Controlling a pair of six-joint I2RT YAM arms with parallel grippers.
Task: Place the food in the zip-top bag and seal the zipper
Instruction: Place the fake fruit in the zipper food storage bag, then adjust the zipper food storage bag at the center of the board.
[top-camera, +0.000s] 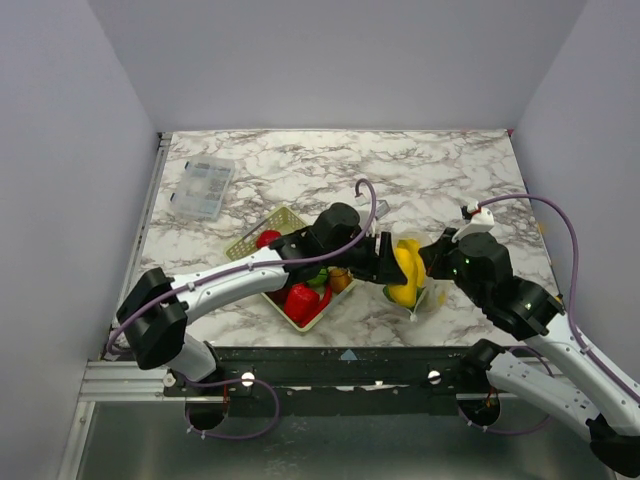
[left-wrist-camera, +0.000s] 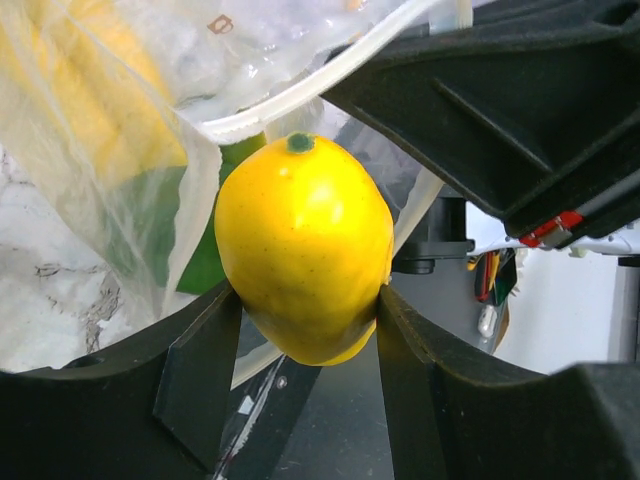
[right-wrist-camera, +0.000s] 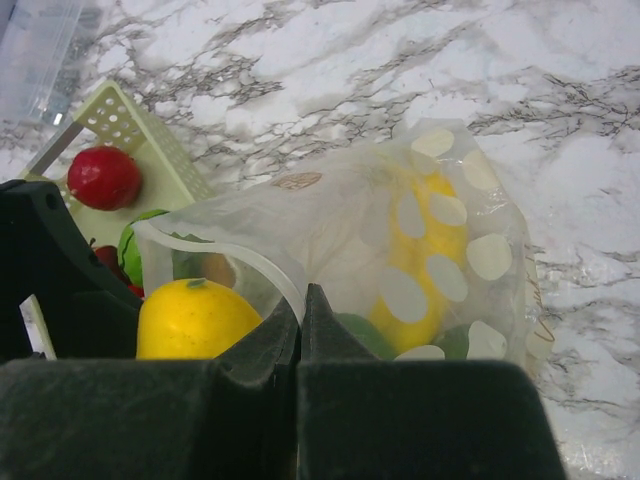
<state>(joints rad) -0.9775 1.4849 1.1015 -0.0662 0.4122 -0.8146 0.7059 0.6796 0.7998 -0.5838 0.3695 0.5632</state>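
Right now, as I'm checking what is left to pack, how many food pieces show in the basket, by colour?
Red: 4 (round fruit, darker round fruit, bell pepper, long thin pepper)
Green: 1 (green piece)
Orange: 1 (orange piece)
Total: 6 showing; the left arm covers part of the basket.

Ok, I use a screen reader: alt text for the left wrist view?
The left gripper grips a yellow bell pepper at the clear bag's mouth; yellow and green food shows through the bag.
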